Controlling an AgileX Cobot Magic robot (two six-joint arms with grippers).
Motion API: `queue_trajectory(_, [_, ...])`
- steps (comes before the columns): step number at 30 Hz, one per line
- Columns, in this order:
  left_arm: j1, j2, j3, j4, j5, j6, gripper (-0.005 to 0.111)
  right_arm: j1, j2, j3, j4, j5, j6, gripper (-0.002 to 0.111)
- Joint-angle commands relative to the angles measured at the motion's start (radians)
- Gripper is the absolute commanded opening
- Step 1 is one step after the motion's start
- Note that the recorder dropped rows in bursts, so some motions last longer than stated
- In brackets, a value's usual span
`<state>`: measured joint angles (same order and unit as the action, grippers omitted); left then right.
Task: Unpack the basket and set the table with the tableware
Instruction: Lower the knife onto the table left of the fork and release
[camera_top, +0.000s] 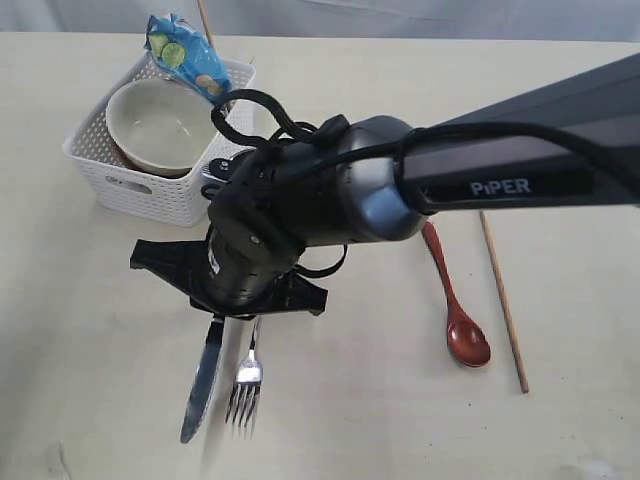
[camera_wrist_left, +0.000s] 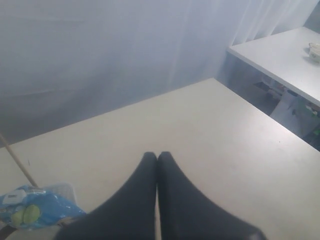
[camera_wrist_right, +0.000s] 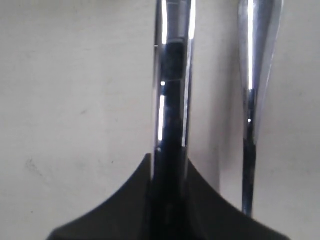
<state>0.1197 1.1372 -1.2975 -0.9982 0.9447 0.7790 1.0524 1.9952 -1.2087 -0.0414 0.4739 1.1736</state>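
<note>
Low over the table (camera_top: 90, 300), right arm (camera_top: 520, 140) steeply nose-down — right fingers (camera_wrist_right: 125, 222) clamped on the knife (camera_wrist_right: 172, 75) — left fingers (camera_wrist_left: 135, 200) together, empty.

Up top, right arm (camera_top: 540, 120): long dark grey link, matte, squared edges. White lettering (camera_top: 500, 187) on its side reads "PiPER". Next, wrist housing (camera_top: 340, 195): bulbous, glossy black-grey, bluish sheen on one flank. Thick black cable (camera_top: 250, 110) loops above housing, second lead runs along link. Under housing, right gripper (camera_top: 228, 305): flat black base, winged outline. Close-up now: its fingers (camera_wrist_right: 120, 210) matte black, flaring wide in smooth curve. Over to left gripper (camera_wrist_left: 157, 156): two smooth black fingertips (camera_wrist_left: 145, 170), tapering, rounded ends.
</note>
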Motion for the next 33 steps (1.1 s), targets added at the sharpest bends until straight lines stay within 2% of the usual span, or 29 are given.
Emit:
queue_trajectory(1, [0.002, -0.008, 0.004, 0.004, 0.003, -0.005, 0.000, -0.015, -0.005, -0.002, 0.020, 0.005, -0.054, 0.000])
queue_trajectory(31, [0.002, -0.008, 0.004, 0.004, -0.002, -0.002, 0.000, -0.015, 0.050, -0.002, 0.041, -0.091, -0.088, 0.000])
queue_trajectory(33, [0.002, -0.008, 0.004, 0.004, -0.002, -0.002, 0.000, -0.015, 0.043, -0.002, 0.041, -0.091, -0.088, 0.004])
